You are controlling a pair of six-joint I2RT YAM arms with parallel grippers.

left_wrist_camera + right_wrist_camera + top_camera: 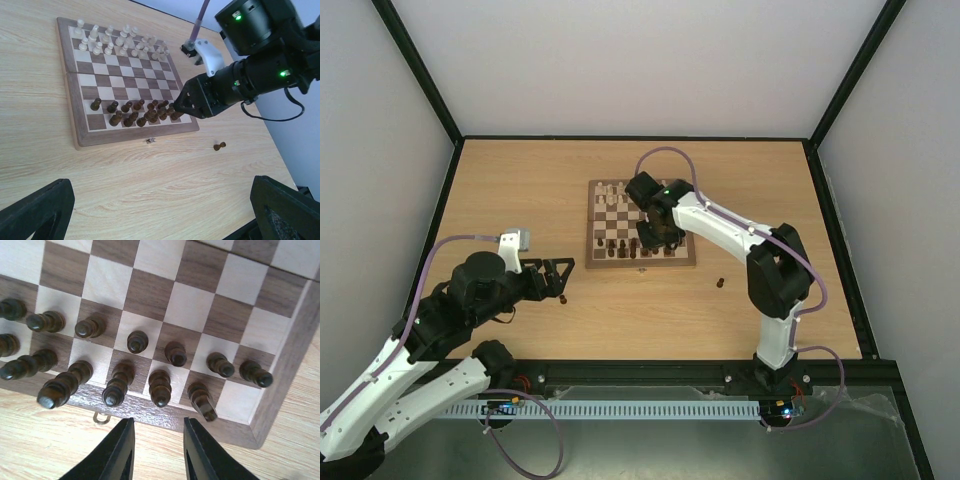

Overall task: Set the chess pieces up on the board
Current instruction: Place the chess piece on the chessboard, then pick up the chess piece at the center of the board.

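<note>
The board (688, 255) lies mid-table with cream pieces (612, 190) along its far rows and dark pieces (620, 247) along its near rows. My right gripper (650, 240) hovers over the board's near right part, open and empty. In the right wrist view its fingers (197, 450) stand apart above the near border (150, 410), with dark pieces (160, 387) just ahead. One dark piece (719, 283) lies loose on the table right of the board; it also shows in the left wrist view (218, 146). My left gripper (560, 280) is open and empty, left of the board.
A small metal latch (150, 140) sticks out from the board's near edge; it also shows in the right wrist view (101, 417). The right arm (740, 235) reaches across the board's right side. Black frame posts edge the light wood table (520, 190).
</note>
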